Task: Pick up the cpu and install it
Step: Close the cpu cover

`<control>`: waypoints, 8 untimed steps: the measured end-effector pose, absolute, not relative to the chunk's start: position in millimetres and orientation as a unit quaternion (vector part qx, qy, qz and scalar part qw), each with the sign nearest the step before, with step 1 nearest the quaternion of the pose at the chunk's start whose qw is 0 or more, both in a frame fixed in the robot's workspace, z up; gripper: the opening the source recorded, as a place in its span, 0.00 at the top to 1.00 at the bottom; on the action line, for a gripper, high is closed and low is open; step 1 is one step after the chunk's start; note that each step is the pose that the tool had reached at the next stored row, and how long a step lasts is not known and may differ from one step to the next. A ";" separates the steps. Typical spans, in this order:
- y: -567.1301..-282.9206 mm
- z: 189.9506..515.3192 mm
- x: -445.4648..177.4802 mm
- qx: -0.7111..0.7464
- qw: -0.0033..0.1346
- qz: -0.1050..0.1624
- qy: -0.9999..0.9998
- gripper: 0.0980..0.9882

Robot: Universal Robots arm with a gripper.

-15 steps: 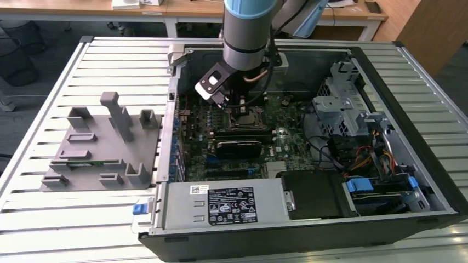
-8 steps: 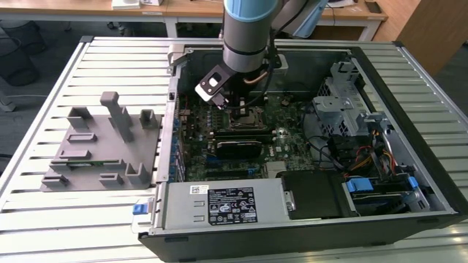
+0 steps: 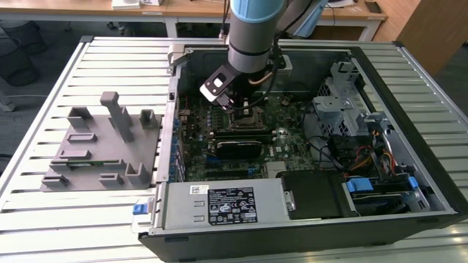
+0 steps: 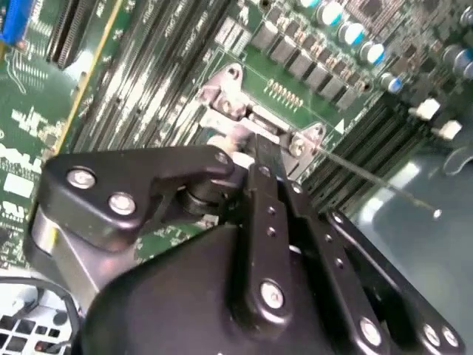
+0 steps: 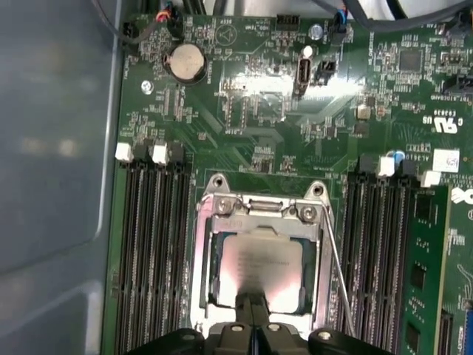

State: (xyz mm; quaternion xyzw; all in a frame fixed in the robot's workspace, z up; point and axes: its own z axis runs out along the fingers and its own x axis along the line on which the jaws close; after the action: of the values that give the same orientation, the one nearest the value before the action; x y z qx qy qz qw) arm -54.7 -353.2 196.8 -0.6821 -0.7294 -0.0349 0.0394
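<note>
The cpu (image 5: 262, 265) lies flat inside the socket frame (image 5: 201, 251), its square edges parallel to the frame's sides. The gripper (image 5: 251, 302), fingers pressed together, hangs over the cpu's edge. Around the frame lie the green motherboard (image 5: 259, 126), the open computer case (image 3: 307, 241) and the slatted metal table (image 3: 73, 219), with desks (image 3: 190, 8) beyond.

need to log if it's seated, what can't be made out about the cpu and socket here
First wrist view: the gripper covers one edge of the cpu, so its seating in the socket frame cannot be judged.
Second wrist view: the gripper's black links hide most of the socket frame and the cpu.
Exterior view: the arm and gripper stand over the socket frame; the cpu is too small to tell.
</note>
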 end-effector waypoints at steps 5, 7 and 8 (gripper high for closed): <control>-352.9 203.9 -52.9 -0.682 0.040 -0.036 -0.729 0.99; -353.0 206.9 -52.8 -0.682 0.040 -0.035 -0.729 0.99; -353.0 206.9 -52.3 -0.682 0.040 -0.036 -0.729 0.99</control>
State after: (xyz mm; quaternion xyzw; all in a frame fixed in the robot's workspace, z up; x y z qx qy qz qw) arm -52.3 -353.0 206.9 -0.6820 -0.7294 -0.0356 0.0398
